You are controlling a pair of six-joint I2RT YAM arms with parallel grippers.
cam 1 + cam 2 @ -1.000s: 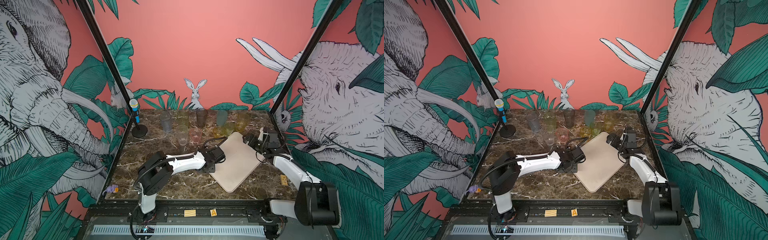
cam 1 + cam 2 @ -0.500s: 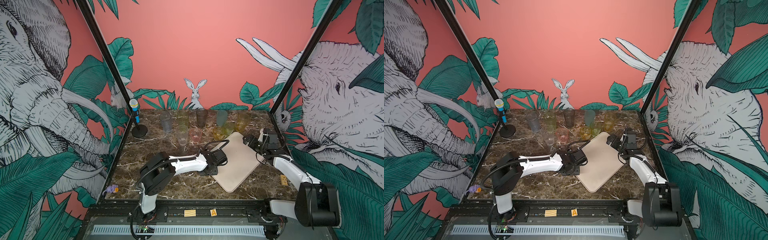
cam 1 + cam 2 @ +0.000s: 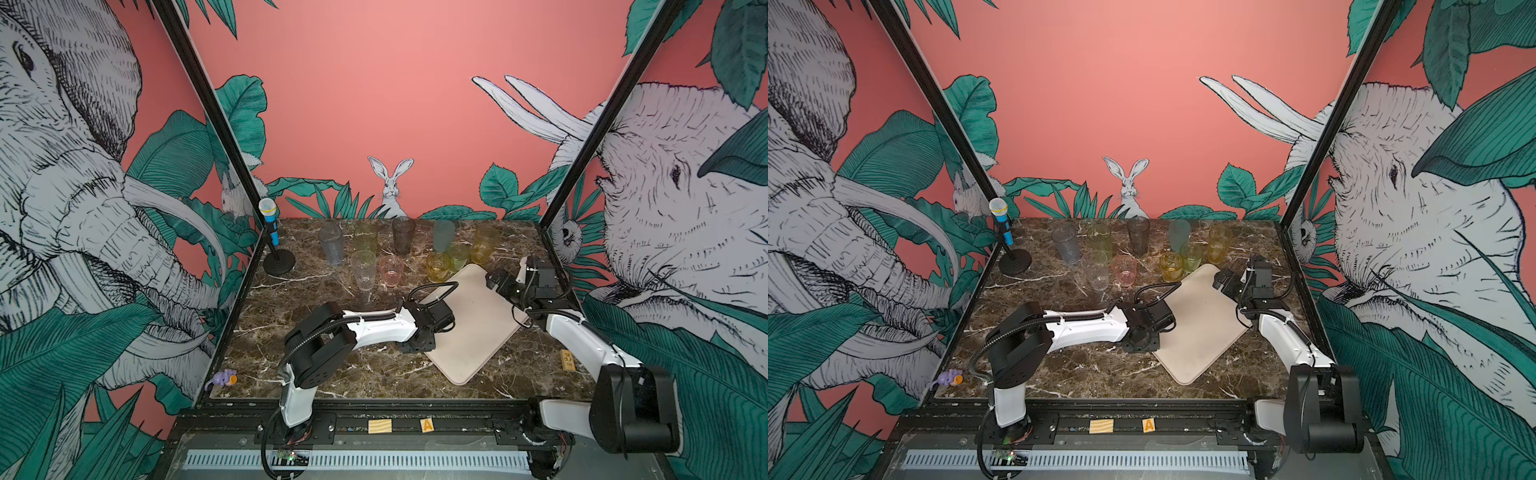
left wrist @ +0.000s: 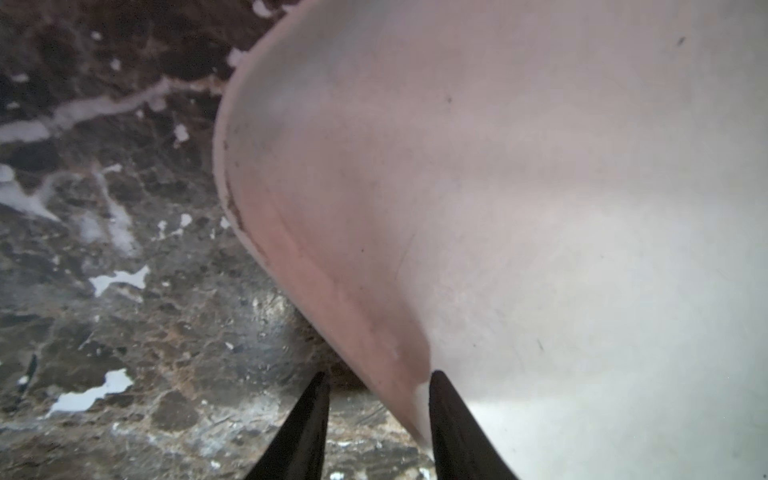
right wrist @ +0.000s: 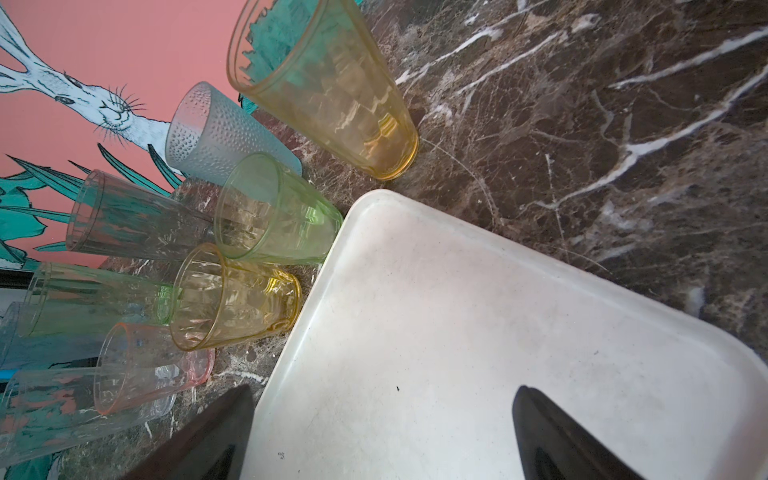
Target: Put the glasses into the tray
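The cream tray point(image 3: 469, 324) point(image 3: 1200, 328) lies at an angle on the marble, right of centre. Several glasses stand in a cluster behind it, all on the table: clear point(image 3: 363, 270), pink point(image 3: 390, 270), yellow point(image 3: 438, 266), short green point(image 3: 457, 257) and tall amber point(image 3: 484, 243). My left gripper point(image 3: 415, 345) point(image 4: 379, 374) points down at the tray's left rim point(image 4: 291, 257). One finger is over the tray, the other over the marble, with a gap beside the rim. My right gripper point(image 3: 496, 280) point(image 5: 384, 388) hangs wide open over the tray's far corner point(image 5: 457, 332), close to the yellow glass point(image 5: 232, 295) and the short green one point(image 5: 274, 212).
A toy microphone on a black stand point(image 3: 274, 249) is at the back left corner. A small wooden block point(image 3: 567, 359) lies at the right edge and a purple toy point(image 3: 224, 378) sits at the front left corner. Black frame posts flank the table.
My left gripper has slid toward the front along the tray's left rim, dropped lower, and its jaws have narrowed around the rim. The right arm and the glasses have not moved.
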